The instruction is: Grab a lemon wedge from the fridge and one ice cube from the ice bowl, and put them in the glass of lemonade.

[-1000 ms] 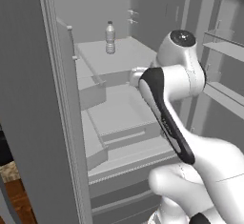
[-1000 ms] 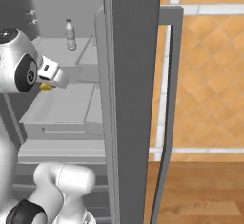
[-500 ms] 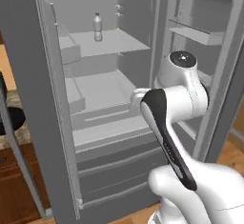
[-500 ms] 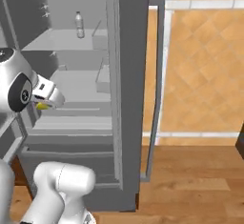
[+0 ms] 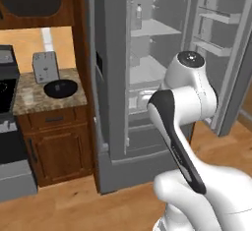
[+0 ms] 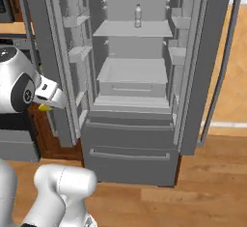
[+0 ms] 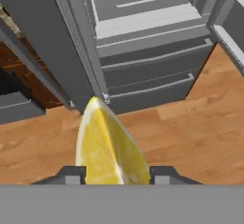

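Observation:
A bright yellow lemon wedge [image 7: 108, 147] sits between my gripper's [image 7: 116, 174] two dark fingertips, which are shut on it. In the right base view the gripper [image 6: 47, 105] hangs left of the fridge [image 6: 130, 139], the lemon wedge [image 6: 45, 107] showing yellow under it. The grey fridge [image 5: 110, 77] stands with both doors open. The black ice bowl [image 5: 61, 88] rests on the stone counter [image 5: 29, 97] left of the fridge, in front of the silver toaster [image 5: 45, 67]. The glass of lemonade is out of view.
A clear water bottle [image 6: 138, 16] stands on the fridge's top shelf. The open doors [image 6: 62, 62] jut out on both sides. A stove [image 5: 7, 92] adjoins the counter at the left. Wooden floor [image 7: 190, 132] spreads in front of the fridge drawers.
The base has backed away from the fridge and turned, so the whole scene shifted and the counter with the bowl came into view. The lemon wedge stays in the gripper.

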{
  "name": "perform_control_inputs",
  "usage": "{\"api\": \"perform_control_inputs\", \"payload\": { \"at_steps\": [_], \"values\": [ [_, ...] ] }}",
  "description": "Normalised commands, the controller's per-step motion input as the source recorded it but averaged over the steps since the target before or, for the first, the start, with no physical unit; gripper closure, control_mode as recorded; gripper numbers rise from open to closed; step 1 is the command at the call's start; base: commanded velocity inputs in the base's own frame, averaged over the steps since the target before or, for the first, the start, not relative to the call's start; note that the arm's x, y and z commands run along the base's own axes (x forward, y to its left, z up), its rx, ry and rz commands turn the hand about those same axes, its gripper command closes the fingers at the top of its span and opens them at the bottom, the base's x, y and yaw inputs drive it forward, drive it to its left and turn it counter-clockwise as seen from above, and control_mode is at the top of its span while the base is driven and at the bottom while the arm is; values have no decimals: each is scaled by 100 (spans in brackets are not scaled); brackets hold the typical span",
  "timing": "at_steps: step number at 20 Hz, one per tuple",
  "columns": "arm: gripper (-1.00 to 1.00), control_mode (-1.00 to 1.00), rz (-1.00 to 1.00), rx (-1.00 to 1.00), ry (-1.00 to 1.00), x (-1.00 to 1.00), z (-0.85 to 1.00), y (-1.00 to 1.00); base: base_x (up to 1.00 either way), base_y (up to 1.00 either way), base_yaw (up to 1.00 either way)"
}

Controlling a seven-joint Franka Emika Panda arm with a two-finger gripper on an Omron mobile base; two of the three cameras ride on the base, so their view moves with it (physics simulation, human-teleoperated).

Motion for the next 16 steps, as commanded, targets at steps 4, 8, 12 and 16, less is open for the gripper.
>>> {"api": "perform_control_inputs", "payload": {
  "at_steps": [4,8,12,16],
  "values": [
    [100,100,0,0,0,0,0,0,-65,100,24],
    [100,100,0,0,0,0,0,0,28,100,12],
    [100,100,0,0,0,0,0,0,100,100,0],
    [100,100,0,0,0,0,0,0,100,100,-2]
  ]
}}
